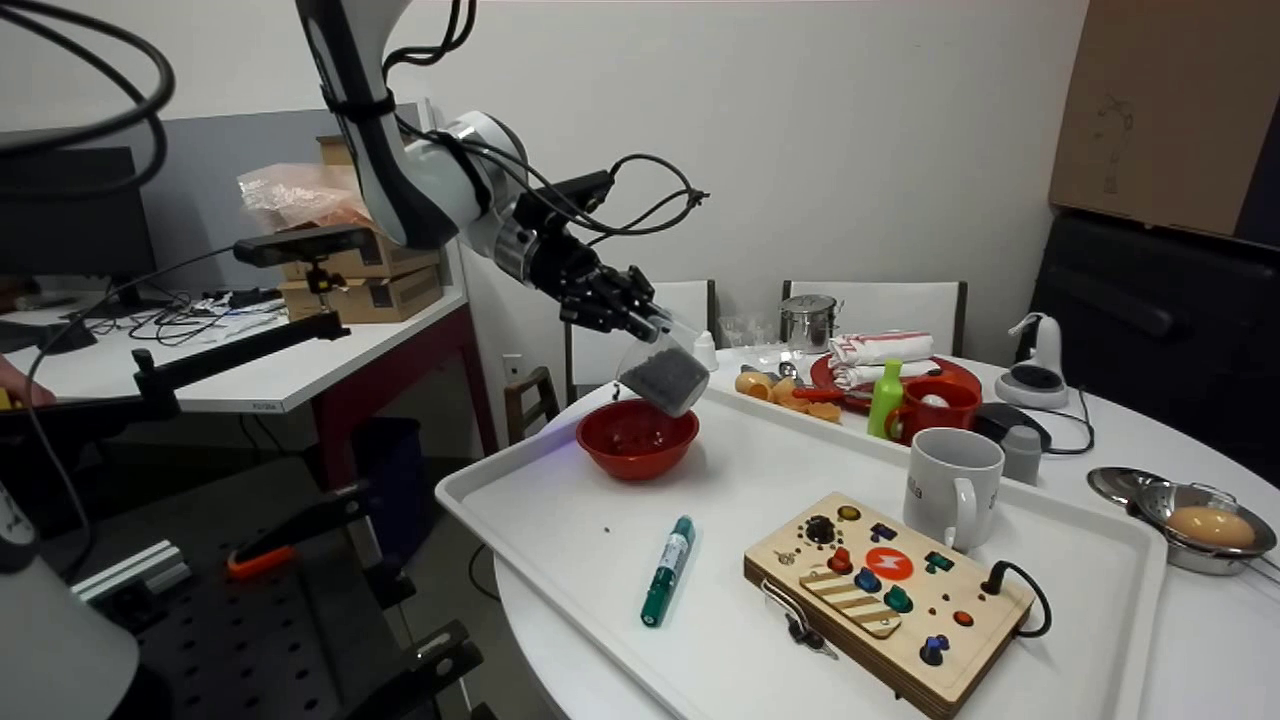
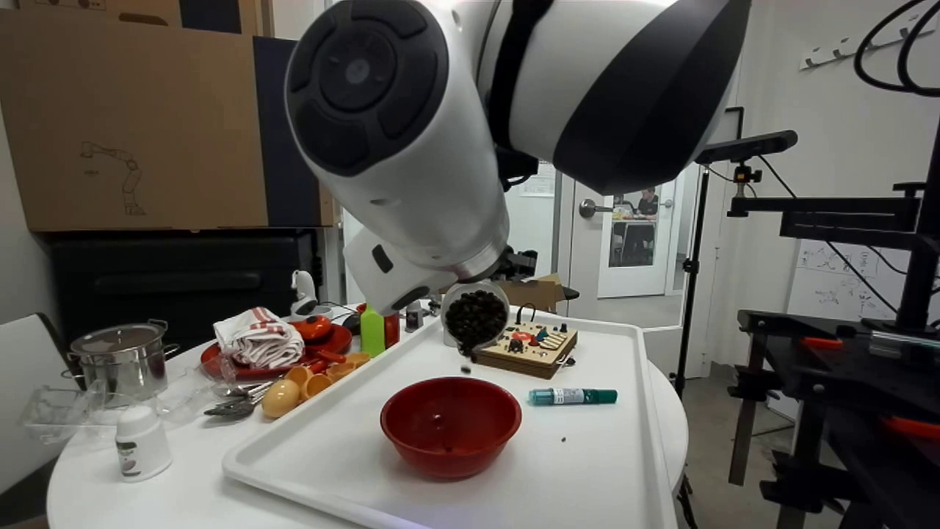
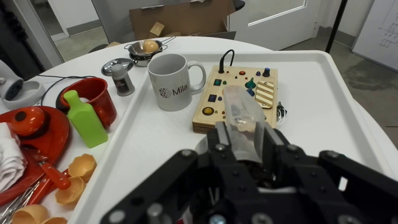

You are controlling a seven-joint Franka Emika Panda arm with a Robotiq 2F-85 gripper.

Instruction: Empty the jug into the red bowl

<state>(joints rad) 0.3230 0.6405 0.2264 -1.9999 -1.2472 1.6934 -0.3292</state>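
Observation:
The jug is a clear plastic container with dark beans inside; it shows in both exterior views (image 1: 664, 376) (image 2: 476, 317). My gripper (image 3: 245, 133) is shut on the jug's translucent handle (image 3: 241, 109), seen in the wrist view. The gripper also shows in an exterior view (image 1: 640, 312). The jug is tilted with its mouth facing down over the red bowl (image 1: 638, 466), above its rim. The bowl (image 2: 449, 450) stands upright on the tray. A few dark beans are at the jug's lip and one is in mid-air below it. A few specks lie inside the bowl.
The white tray (image 1: 560, 540) holds a green marker (image 1: 667, 572), a wooden button box (image 1: 890, 600) and a white mug (image 1: 950, 485). Beyond its edge are eggshells (image 3: 81, 166), a green bottle (image 3: 87, 119), a red mug (image 3: 99, 96) and a red plate (image 2: 341, 342). A stray bean (image 2: 563, 439) lies on the tray.

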